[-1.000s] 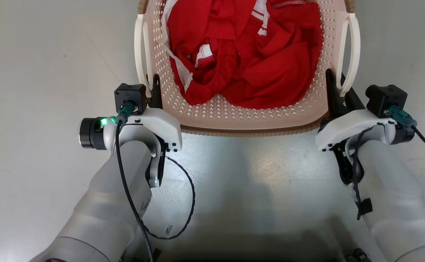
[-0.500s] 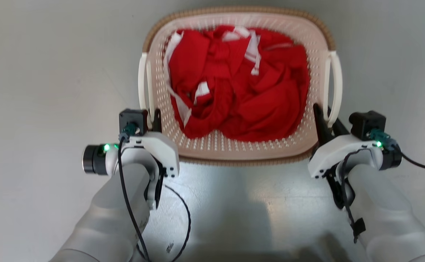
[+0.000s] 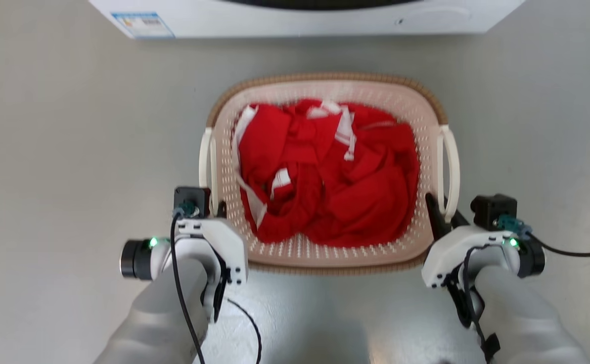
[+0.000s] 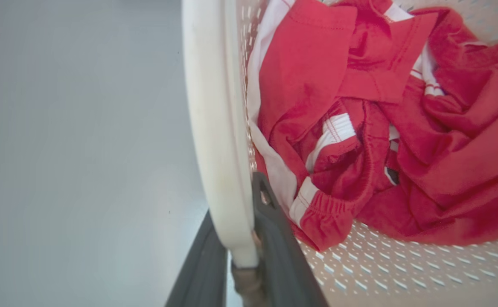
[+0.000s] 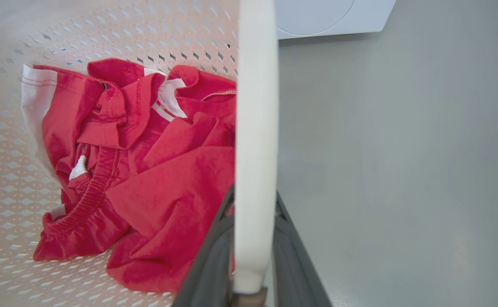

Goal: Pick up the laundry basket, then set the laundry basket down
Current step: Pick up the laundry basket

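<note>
The laundry basket (image 3: 325, 255) is cream-white and perforated, with a brown woven-look rim, and holds crumpled red and white clothes (image 3: 325, 172). It is in front of me over the grey floor; I cannot tell whether it touches the floor. My left gripper (image 3: 215, 206) is shut on the near end of the basket's left white handle (image 4: 214, 106), one dark finger on each side. My right gripper (image 3: 441, 212) is shut the same way on the right handle (image 5: 255, 128). The left wrist view has that gripper (image 4: 236, 209) pinching the handle's end, and the right gripper (image 5: 253, 204) does likewise.
A white washer (image 3: 305, 15) stands just beyond the basket, its front also in the right wrist view (image 5: 325, 17). Bare grey floor (image 3: 72, 151) lies to both sides. Black cables hang from both wrists.
The head camera has moved: the basket and both grippers now sit lower and smaller in the picture, and the washer has come into view at the top. Both grips on the handles are unchanged.
</note>
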Robot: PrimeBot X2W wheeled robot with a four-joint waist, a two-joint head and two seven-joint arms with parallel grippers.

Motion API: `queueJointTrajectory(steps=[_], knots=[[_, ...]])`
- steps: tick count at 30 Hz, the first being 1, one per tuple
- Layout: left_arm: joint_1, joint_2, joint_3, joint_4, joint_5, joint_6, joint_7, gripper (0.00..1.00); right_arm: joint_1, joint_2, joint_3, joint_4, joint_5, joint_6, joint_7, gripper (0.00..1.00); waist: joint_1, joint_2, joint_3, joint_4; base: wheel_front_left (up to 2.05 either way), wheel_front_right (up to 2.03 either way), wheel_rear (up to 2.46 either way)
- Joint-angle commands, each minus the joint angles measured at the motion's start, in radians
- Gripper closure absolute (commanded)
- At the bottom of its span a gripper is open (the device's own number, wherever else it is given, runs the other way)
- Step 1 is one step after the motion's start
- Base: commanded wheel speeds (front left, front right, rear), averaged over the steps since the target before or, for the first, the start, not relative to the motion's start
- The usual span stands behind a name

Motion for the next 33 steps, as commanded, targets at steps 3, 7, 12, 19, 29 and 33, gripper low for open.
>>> queueJointTrajectory(steps=[3, 7, 12, 19, 29, 33], knots=[[0.034, 0.052, 0.006, 0.017, -0.018, -0.005, 0.012, 1.0, 0.06, -0.011, 0.033, 0.025, 0.011, 0.004, -0.006, 1.0, 0.0, 0.0, -0.058, -0.003, 0.0, 0.0, 0.0], [0.06, 0.052, -0.012, 0.03, -0.038, -0.017, 0.049, 1.0, 0.076, -0.011, 0.068, 0.062, 0.041, 0.004, -0.003, 1.0, 0.0, 0.0, -0.11, -0.004, 0.0, 0.0, 0.0], [0.089, 0.052, -0.036, 0.046, -0.055, -0.03, 0.086, 1.0, 0.09, -0.011, 0.103, 0.096, 0.078, 0.004, 0.014, 1.0, 0.0, 0.0, -0.169, -0.005, 0.0, 0.0, 0.0], [0.119, 0.052, -0.06, 0.069, -0.077, -0.053, 0.134, 1.0, 0.123, -0.011, 0.146, 0.136, 0.121, 0.004, 0.051, 1.0, 0.0, 0.0, -0.254, -0.009, 0.0, 0.0, 0.0], [0.166, 0.052, -0.083, 0.101, -0.103, -0.084, 0.181, 1.0, 0.177, -0.011, 0.198, 0.168, 0.175, 0.004, 0.101, 1.0, 0.0, 0.0, -0.405, -0.021, 0.0, 0.0, 0.0], [0.187, 0.052, -0.094, 0.109, -0.109, -0.096, 0.195, 1.0, 0.189, -0.011, 0.209, 0.181, 0.194, 0.004, 0.12, 1.0, 0.0, 0.0, -0.447, -0.03, 0.0, 0.0, 0.0]])
